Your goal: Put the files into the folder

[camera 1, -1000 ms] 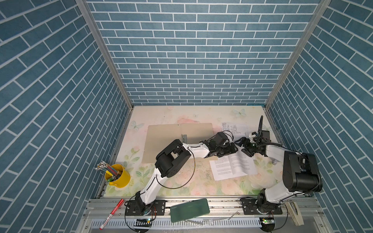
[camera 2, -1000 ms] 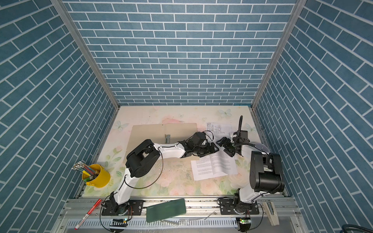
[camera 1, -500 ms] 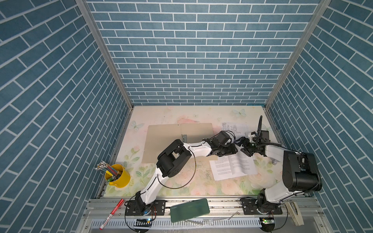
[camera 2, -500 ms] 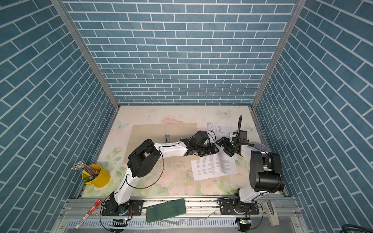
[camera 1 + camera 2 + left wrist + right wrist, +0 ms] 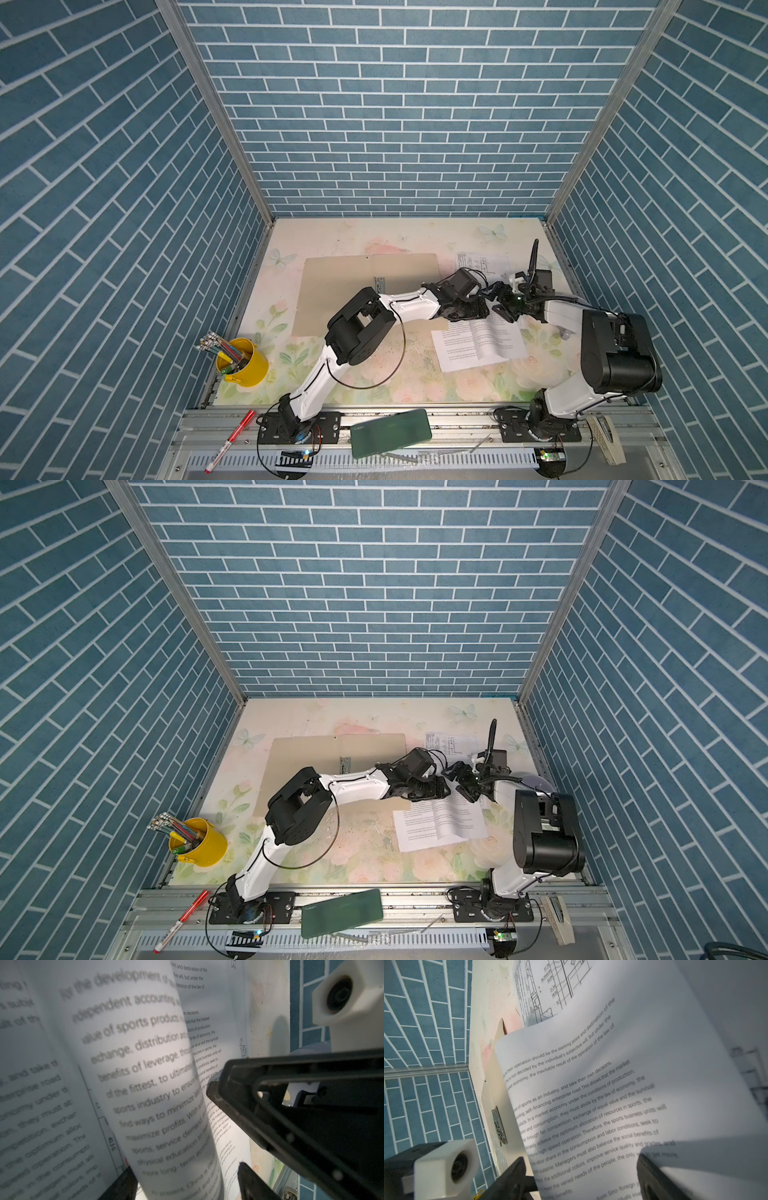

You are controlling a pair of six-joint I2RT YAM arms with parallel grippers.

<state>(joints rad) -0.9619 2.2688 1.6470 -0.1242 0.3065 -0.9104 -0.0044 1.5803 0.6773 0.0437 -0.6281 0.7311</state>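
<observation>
Between left gripper (image 5: pixel 187 1182) jaws — curled text sheet (image 5: pixel 145 1059).

Left arm (image 5: pixel 409 305): smooth white moulded shells joined by bulky black rounded joint housings (image 5: pixel 359 330).
Right arm (image 5: pixel 567 318): the same white shells, with one large black drum-shaped housing (image 5: pixel 617 353).
Bases: flat black mounting plates with silver screw heads, one under the left arm (image 5: pixel 328 428), one under the right (image 5: pixel 511 434).
Cables: a thin black cable (image 5: pixel 403 345) along the left arm; a black corrugated hose (image 5: pixel 535 257) at the right wrist.
Wrist cameras: white faceted plastic housings with round black lenses, on the right arm (image 5: pixel 340 999) and the left arm (image 5: pixel 452 1164).
Left gripper (image 5: pixel 186 1167): matt black fingers (image 5: pixel 122 1185).
Right gripper (image 5: pixel 579 1159): black fingers (image 5: pixel 270 1118) with triangular cut-outs, a finely ribbed pad edge and small screw heads.
Indicator: a tiny green light (image 5: pixel 515 297) on the right wrist.
</observation>
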